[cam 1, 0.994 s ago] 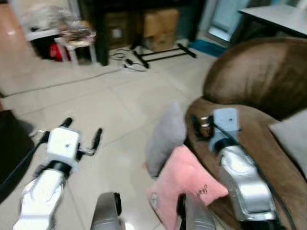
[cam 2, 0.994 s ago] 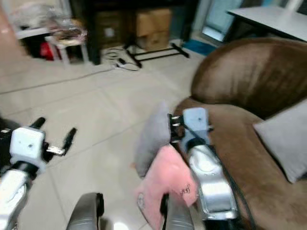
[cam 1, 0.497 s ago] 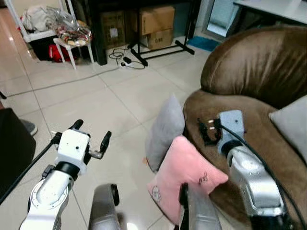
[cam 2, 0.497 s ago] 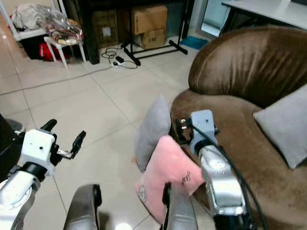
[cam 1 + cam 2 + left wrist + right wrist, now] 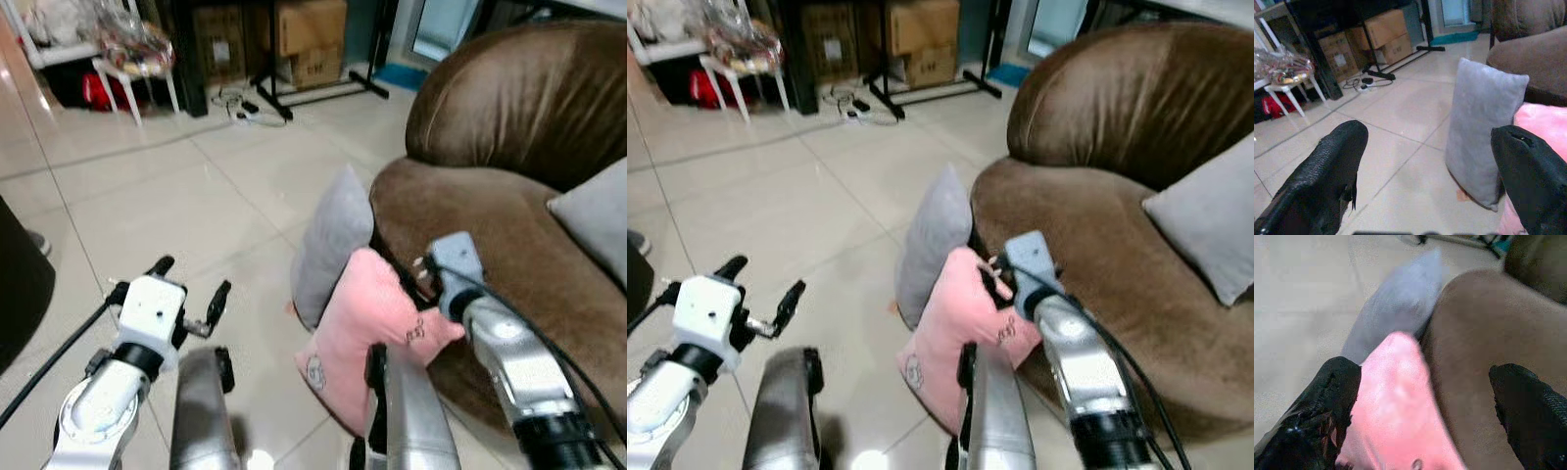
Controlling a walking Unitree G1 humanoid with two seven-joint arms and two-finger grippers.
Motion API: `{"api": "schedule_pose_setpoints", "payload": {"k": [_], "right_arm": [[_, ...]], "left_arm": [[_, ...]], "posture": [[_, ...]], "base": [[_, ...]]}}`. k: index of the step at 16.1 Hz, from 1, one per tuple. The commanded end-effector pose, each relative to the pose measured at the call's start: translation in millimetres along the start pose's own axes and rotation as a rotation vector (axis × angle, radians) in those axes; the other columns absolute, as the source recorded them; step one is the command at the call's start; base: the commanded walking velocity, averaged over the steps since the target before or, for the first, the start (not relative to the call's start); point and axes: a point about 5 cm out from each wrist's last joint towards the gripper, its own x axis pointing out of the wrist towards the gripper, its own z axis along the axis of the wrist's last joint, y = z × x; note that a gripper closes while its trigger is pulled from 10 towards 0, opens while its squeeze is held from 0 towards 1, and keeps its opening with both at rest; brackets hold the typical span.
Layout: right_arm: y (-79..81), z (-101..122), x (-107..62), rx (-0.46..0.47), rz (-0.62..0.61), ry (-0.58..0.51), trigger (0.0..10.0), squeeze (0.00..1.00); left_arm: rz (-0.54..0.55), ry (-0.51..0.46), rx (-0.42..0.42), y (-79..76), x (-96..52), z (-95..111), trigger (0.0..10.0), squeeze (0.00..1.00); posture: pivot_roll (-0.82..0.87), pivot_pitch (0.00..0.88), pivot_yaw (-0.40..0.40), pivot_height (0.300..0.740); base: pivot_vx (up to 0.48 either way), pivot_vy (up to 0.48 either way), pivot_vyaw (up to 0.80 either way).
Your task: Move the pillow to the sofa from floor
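Right gripper point(image 5: 1420, 396) jaws spread wide, poised over top corner of pink pillow point(image 5: 367, 328); pillow corner sits between jaws, not pinched. Brown sofa point(image 5: 509, 245) seat edge just beside jaws, sofa front touching pillow. Pink pillow stands tilted on tiled floor point(image 5: 186, 211), small printed mark near lower corner. Grey pillow point(image 5: 333, 245) upright just behind it, also against sofa. Left gripper point(image 5: 191, 294) jaws spread, over bare floor, well apart from pillows.
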Motion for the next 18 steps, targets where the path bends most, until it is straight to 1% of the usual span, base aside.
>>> {"api": "schedule_pose_setpoints", "payload": {"k": [1,2,3,4,5,6,7,8,9,10,11,13,15,17,18], "right_arm": [[-0.6,0,8.8,-0.026,0.026,0.011,10.0,0.06],[-1.3,-4,16.1,-0.021,0.033,0.045,10.0,1.0],[-0.4,-6,22.2,-0.025,0.053,0.067,10.0,1.0],[1.6,-6,29.8,-0.055,0.071,0.091,10.0,1.0],[2.1,-6,32.3,-0.07,0.074,0.101,10.0,1.0],[3.5,-7,40.1,-0.11,0.072,0.138,10.0,1.0],[3.8,-8,47.3,-0.138,0.062,0.172,10.0,0.76],[3.5,-9,53.0,-0.146,0.044,0.194,10.0,0.0],[3.8,-9,57.1,-0.157,0.032,0.212,10.0,0.0],[3.0,-10,60.0,-0.159,-0.005,0.218,10.0,0.0],[2.5,-10,60.9,-0.156,-0.02,0.218,10.0,0.0],[-3.2,-9,62.8,-0.113,-0.128,0.204,10.0,0.0],[-4.2,-11,62.8,-0.137,-0.179,0.214,10.0,0.0],[1.3,-13,64.0,-0.141,-0.216,0.225,10.0,0.0],[5.3,-13,65.1,-0.155,-0.219,0.226,7.3,0.0]], "left_arm": [[-0.043,-0.03,-0.013,-7.7,1.9,10,10.0,0.0],[-0.066,-0.044,-0.019,-11.6,1.6,16,10.0,0.0],[-0.087,-0.059,-0.024,-14.0,2.4,22,10.0,0.0],[-0.114,-0.069,-0.024,-15.9,2.9,28,10.0,0.0],[-0.125,-0.072,-0.023,-16.7,2.0,30,10.0,0.0],[-0.155,-0.075,-0.015,-18.1,-0.9,34,10.0,0.0],[-0.175,-0.071,-0.005,-18.8,-2.9,36,10.0,0.0],[-0.187,-0.064,0.004,-18.8,-5.0,37,10.0,0.0],[-0.196,-0.057,0.006,-18.5,-8.2,40,10.0,0.0],[-0.215,-0.049,0.014,-17.6,-12.0,43,10.0,0.0],[-0.22,-0.045,0.018,-17.1,-13.3,44,10.0,0.0],[-0.245,-0.021,0.048,-9.9,-20.7,48,10.0,0.0],[-0.252,-0.009,0.064,-4.4,-24.0,49,10.0,0.0],[-0.255,0.009,0.075,1.0,-30.1,51,10.0,0.0],[-0.259,0.018,0.079,1.9,-32.2,52,10.0,0.0]], "posture": [[-0.03,0.044,-0.07,0.435],[-0.02,0.072,-0.076,0.435],[-0.02,0.087,-0.079,0.435],[-0.01,0.106,-0.079,0.435],[-0.01,0.112,-0.08,0.435],[0.0,0.138,-0.085,0.435],[0.01,0.151,-0.085,0.435],[0.02,0.167,-0.081,0.435],[0.03,0.179,-0.072,0.435],[0.06,0.193,-0.054,0.435],[0.06,0.196,-0.05,0.435],[0.1,0.219,-0.01,0.435],[0.11,0.221,-0.001,0.435],[0.12,0.216,0.008,0.435],[0.13,0.214,0.011,0.435]], "base": [[0.0,0.0,0.0],[0.0,0.0,0.0],[0.0,0.0,0.0],[0.0,0.0,0.0],[0.0,0.0,0.0],[0.0,0.0,0.0],[0.0,0.0,0.0],[0.0,0.0,0.0],[0.0,0.0,0.0],[0.0,0.0,0.0],[0.0,0.0,0.0],[0.0,0.0,0.0],[0.0,0.0,0.0],[0.0,0.0,0.0],[0.0,0.0,0.0]]}}
